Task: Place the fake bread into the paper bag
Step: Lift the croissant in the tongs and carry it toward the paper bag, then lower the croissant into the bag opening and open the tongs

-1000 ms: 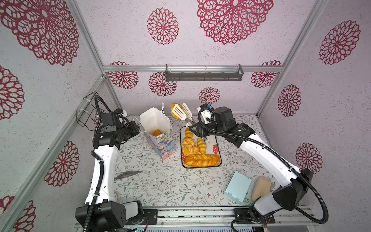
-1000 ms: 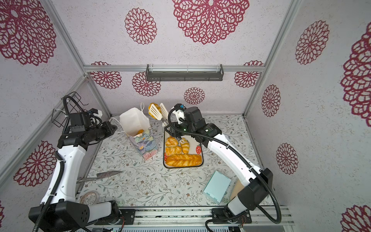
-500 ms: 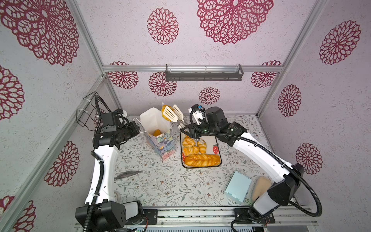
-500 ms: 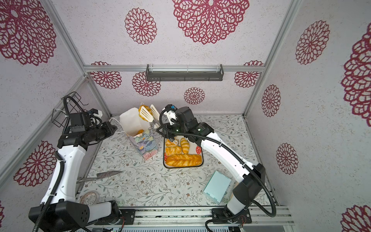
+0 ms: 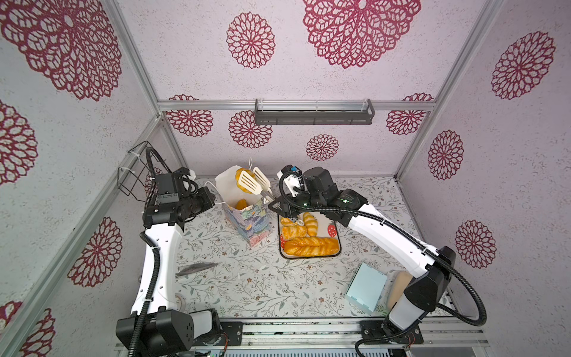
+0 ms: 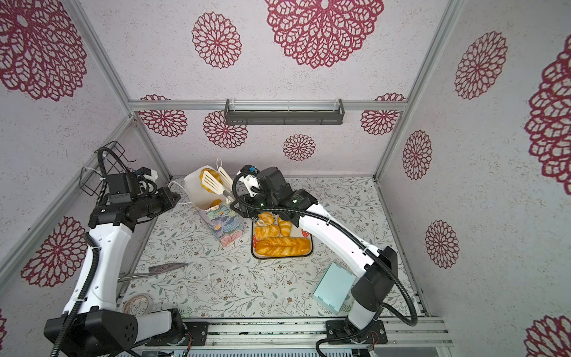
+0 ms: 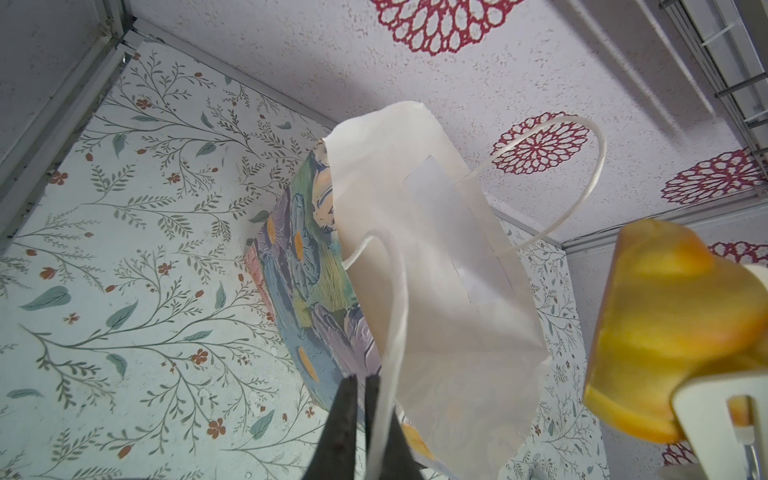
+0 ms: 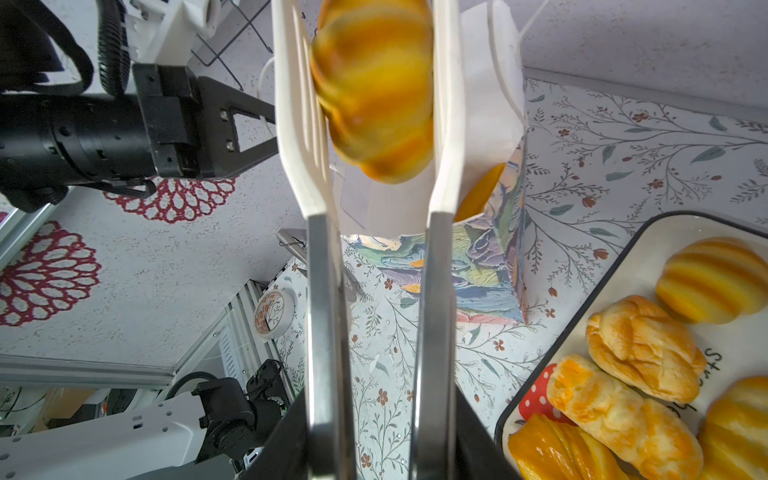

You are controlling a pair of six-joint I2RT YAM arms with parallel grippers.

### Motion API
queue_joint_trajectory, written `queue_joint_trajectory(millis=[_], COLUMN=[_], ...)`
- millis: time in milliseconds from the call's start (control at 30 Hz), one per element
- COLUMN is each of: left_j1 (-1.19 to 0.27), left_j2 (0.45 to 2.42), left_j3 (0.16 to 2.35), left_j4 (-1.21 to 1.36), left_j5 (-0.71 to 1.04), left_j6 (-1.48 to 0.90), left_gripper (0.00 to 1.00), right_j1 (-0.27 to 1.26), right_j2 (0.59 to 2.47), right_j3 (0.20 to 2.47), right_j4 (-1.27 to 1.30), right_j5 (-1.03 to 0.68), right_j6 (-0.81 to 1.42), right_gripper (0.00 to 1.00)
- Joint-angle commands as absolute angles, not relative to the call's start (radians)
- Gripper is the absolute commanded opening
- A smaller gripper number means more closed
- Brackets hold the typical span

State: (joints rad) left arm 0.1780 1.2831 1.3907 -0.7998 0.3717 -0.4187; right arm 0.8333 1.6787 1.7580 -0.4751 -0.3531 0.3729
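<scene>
Since a second ago the right claw (image 5: 273, 204) has swung its white slotted tongs with steel arms (image 5: 251, 184) leftward from above the tray's far end. The glossy golden striped toy roll (image 5: 239, 175) they pinch now hangs over the mouth of the tall flower-painted paper bag (image 5: 248, 224). The left arm has not shifted.

In both top views the bag stands near the surface's far edge, left of its middle, with one yellow pastry (image 5: 241, 204) already lying inside. Just beside it on the right, the white dark-rimmed rectangular tray (image 5: 339, 244) holds several small pastries and the long braided golden loaf (image 5: 310, 246).

In the left wrist view the left claw (image 7: 365, 415) has its fingers drawn together at the thin white cord handle (image 7: 395, 316). I cannot tell whether the cord is pinched or merely hooked. The roll hovers near the bag's white rim.

In the right wrist view the right claw is clamped on the tongs' steel arms. The blades squeeze the roll above the opening, and it is not yet released.

The task looks early on: one piece is in, one is about to drop, and most of the bread, the loaf included, is left on the tray.
</scene>
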Motion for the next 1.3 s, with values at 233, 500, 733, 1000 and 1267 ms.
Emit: queue_joint_trajectory(millis=[233, 500, 733, 1000, 1267], left_j1=[0.183, 0.182, 0.182, 0.182, 0.182], left_j2=[1.270, 1.268, 1.267, 1.267, 1.268], left_j3=[1.381, 1.378, 1.377, 1.380, 1.381], left_j4=[-0.803, -0.803, -0.802, -0.802, -0.801], left_j5=[0.379, 0.381, 0.382, 0.385, 0.387], left_j6=[-0.410, -0.412, -0.411, -0.412, -0.414], left_gripper=[0.10, 0.11, 0.11, 0.10, 0.10], right_j1=[0.874, 0.890, 0.900, 0.905, 0.907], right_j2=[1.693, 1.705, 1.708, 1.709, 1.713], right_j3=[1.810, 1.810, 1.808, 1.793, 1.787], right_j4=[-0.440, -0.440, -0.447, -0.442, -0.450], right_j5=[-0.361, -0.355, -0.339, -0.330, -0.330], right_j6=[0.341, 0.341, 0.338, 0.341, 0.340], right_gripper=[0.42, 0.43, 0.43, 0.45, 0.46])
